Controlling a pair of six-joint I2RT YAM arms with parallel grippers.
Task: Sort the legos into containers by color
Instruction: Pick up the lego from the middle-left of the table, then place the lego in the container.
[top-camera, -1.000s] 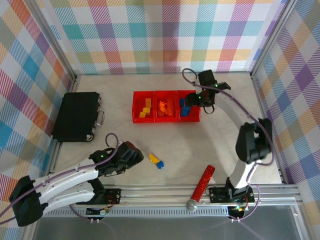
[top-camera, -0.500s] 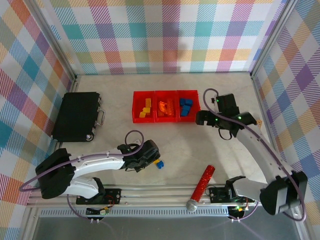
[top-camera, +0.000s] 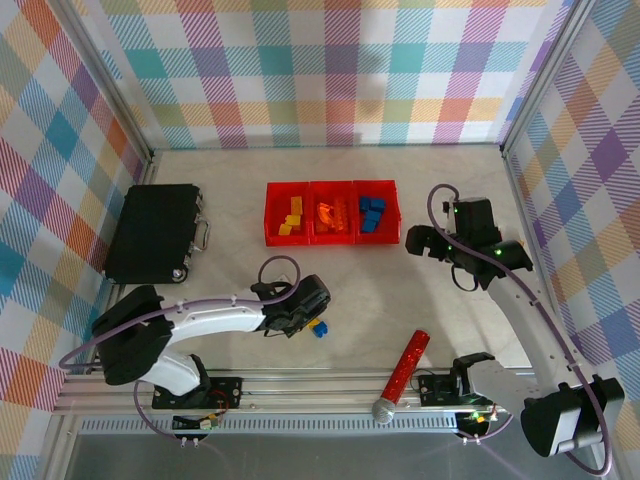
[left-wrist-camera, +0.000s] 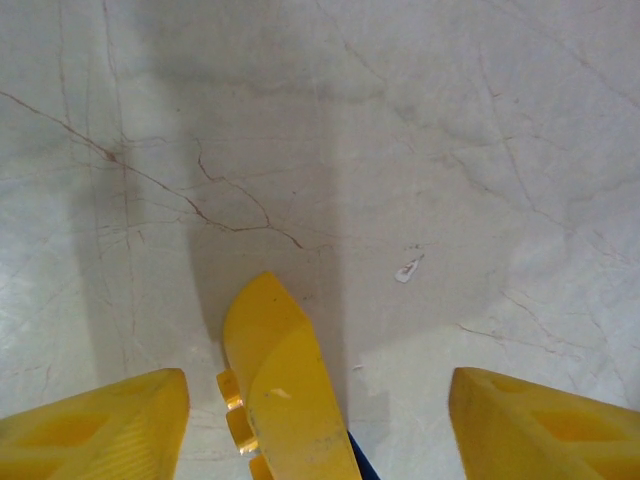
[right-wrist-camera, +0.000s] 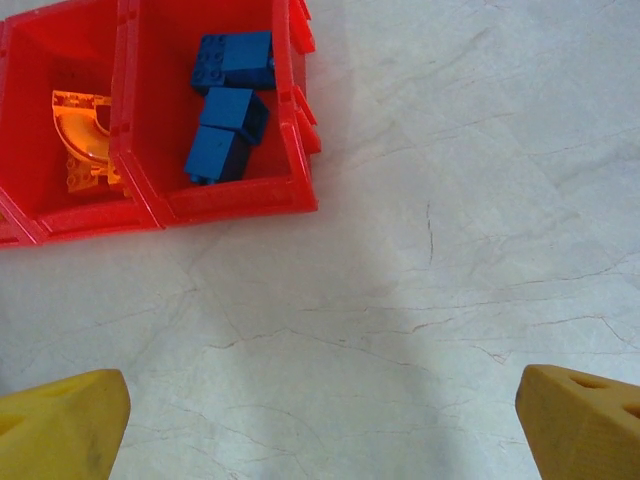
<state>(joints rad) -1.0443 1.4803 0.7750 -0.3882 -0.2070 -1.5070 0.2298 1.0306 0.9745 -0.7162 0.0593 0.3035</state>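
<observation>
Well, from above our left gripper hangs over the loose legos, well apart from the containers. Its wrist shows part-open jaws straddling the yellow brick; the adjoining blue brick might ride along. At its own wrist, the right gripper gapes wide, empty.
</observation>
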